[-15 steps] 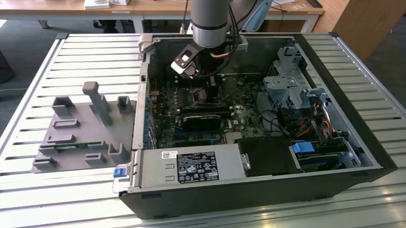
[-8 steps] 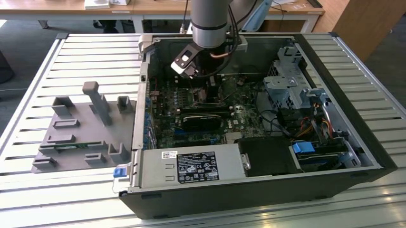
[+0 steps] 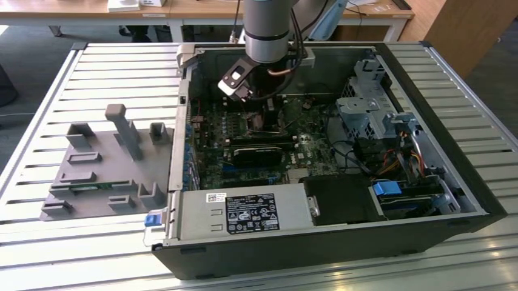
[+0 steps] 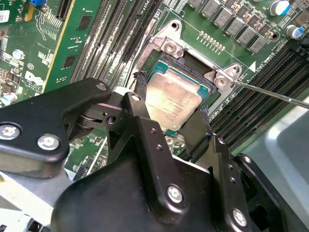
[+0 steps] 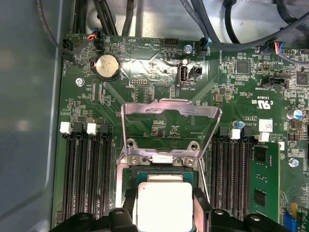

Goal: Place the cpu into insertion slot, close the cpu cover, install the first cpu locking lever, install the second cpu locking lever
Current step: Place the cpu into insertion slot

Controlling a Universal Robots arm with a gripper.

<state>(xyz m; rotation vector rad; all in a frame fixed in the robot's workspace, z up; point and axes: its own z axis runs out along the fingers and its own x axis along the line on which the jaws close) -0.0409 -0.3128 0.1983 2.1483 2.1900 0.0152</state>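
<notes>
My gripper (image 3: 261, 114) reaches down into the open computer case over the motherboard. In both wrist views its two black fingers (image 4: 140, 94) flank the cpu (image 4: 170, 99), a silver-grey square, and press on its opposite edges. The cpu (image 5: 164, 205) hangs slightly tilted right over the insertion slot (image 4: 193, 65), whose dark frame shows around it (image 5: 159, 170). Whether the chip touches the socket I cannot tell. The cpu cover (image 5: 169, 108), a silvery frame with a large window, stands swung open behind the slot. A thin locking lever (image 4: 270, 93) sticks out beside the socket.
Long black memory slots (image 5: 87, 179) run along both sides of the socket, and a green memory card (image 5: 263, 183) stands in one. Case walls (image 3: 182, 109), a drive cage (image 3: 368, 112) and the power supply (image 3: 242, 212) ring the board. A grey fixture (image 3: 105, 170) lies at the exterior view's left.
</notes>
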